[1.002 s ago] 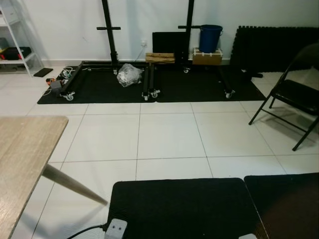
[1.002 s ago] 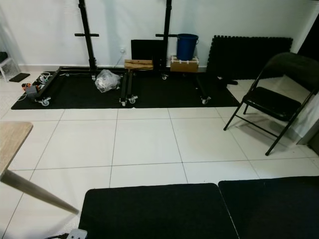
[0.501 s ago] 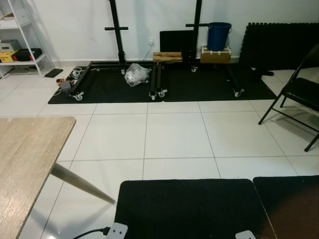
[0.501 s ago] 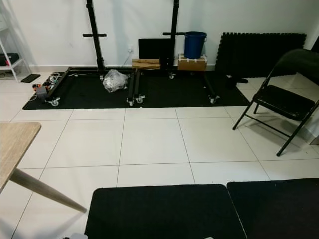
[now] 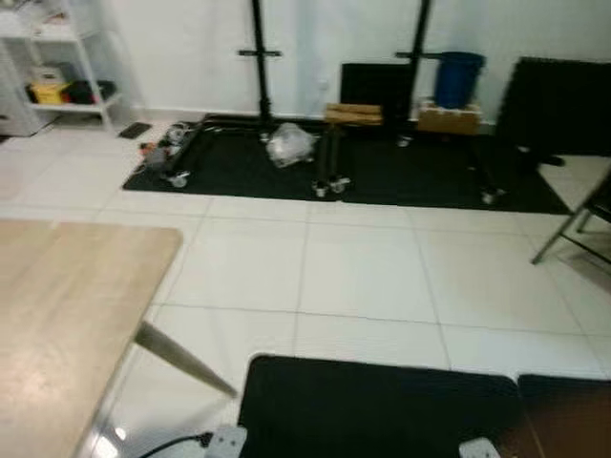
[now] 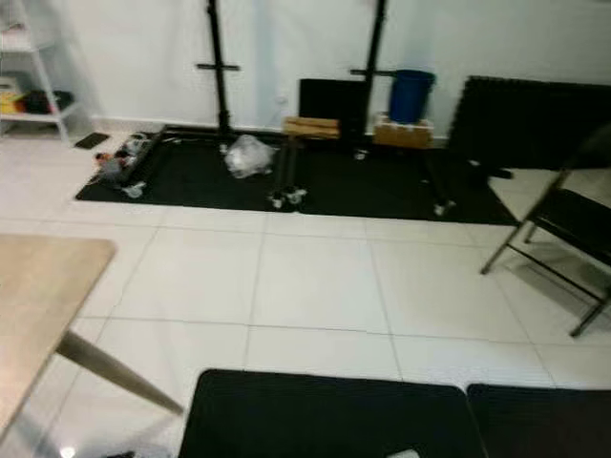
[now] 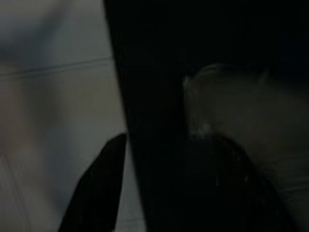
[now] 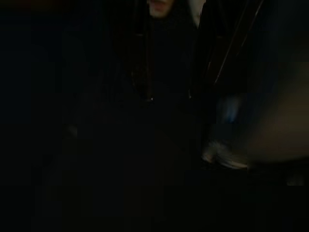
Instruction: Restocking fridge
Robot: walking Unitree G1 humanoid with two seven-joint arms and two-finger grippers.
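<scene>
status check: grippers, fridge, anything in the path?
Both arms idle, wrist views too dark to read the fingers. No fridge or stock ahead. Wooden table on the left, folding chair on the right, black floor mat underfoot, tiled floor between.

Whole scene has shifted rightward in both eye views and gone blurred: the camera has swung left, the things themselves unmoved. More of the light wooden table and the white shelf unit now shows, while the black folding chair sits nearer the right edge.
</scene>
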